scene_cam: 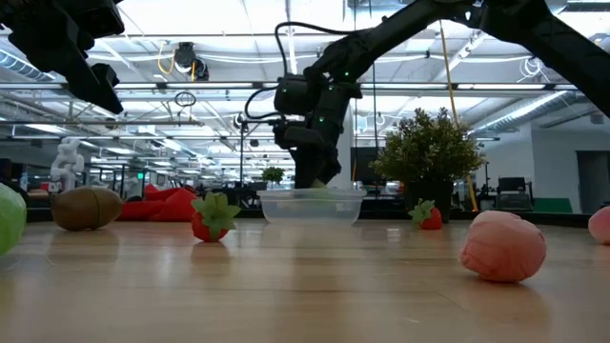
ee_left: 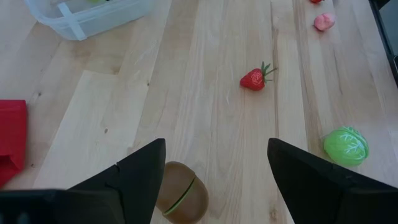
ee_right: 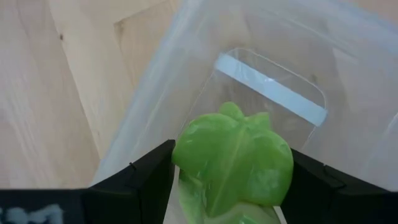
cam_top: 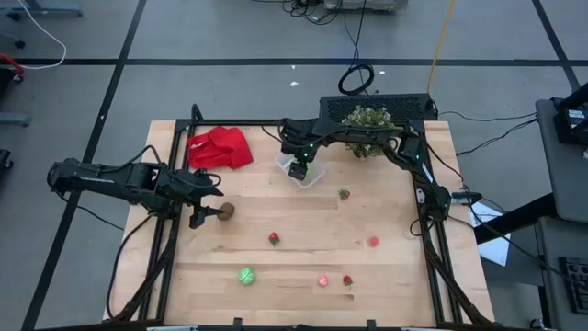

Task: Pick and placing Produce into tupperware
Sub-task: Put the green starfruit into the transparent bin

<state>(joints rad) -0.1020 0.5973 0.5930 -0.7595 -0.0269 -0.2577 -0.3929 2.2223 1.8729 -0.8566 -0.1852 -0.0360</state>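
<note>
Right now the right gripper (ee_right: 230,180) grasps a green leafy toy vegetable (ee_right: 233,162) over the clear plastic tupperware (cam_top: 308,171); the left gripper (ee_left: 214,180), fingers spread, hovers above a brown toy kiwi (ee_left: 180,199) on the wooden table (cam_top: 294,267).

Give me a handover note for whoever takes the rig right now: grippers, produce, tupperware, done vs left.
Right gripper: over the tupperware, a green leafy piece between its fingers; release not confirmed.
Left gripper: open, above the brown kiwi, not gripping.
On the table: two strawberries, a green cabbage, two pink pieces, a red piece.
Done: green piece brought to the tupperware.
Left: kiwi and the six loose pieces.
</note>
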